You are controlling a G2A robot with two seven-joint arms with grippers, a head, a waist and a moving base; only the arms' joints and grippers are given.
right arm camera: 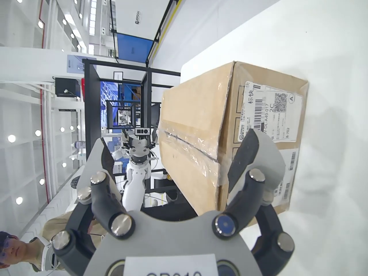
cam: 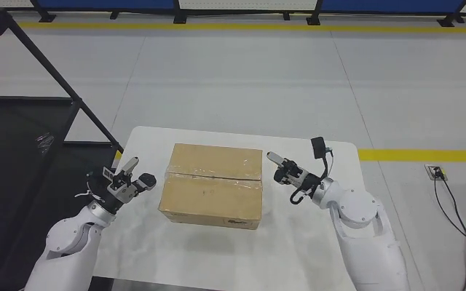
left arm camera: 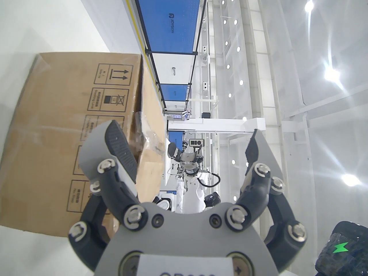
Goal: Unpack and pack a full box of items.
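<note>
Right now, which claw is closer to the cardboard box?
Right, by a little. The right claw is open just off one end of the box; the left claw is open beside the opposite end, slightly farther away.

The top view looks down over the table [cam: 291,247], while the wrist views, close behind the left gripper [left arm camera: 184,129] and right gripper [right arm camera: 175,137], face opposite ends of the shared box [cam: 212,185].

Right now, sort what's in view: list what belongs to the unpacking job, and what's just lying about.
Job: cardboard box, taped shut; tape along its top seam; left gripper, open; right gripper, open.
Lying about: white table; black frame beside it; cable on the floor.
</note>
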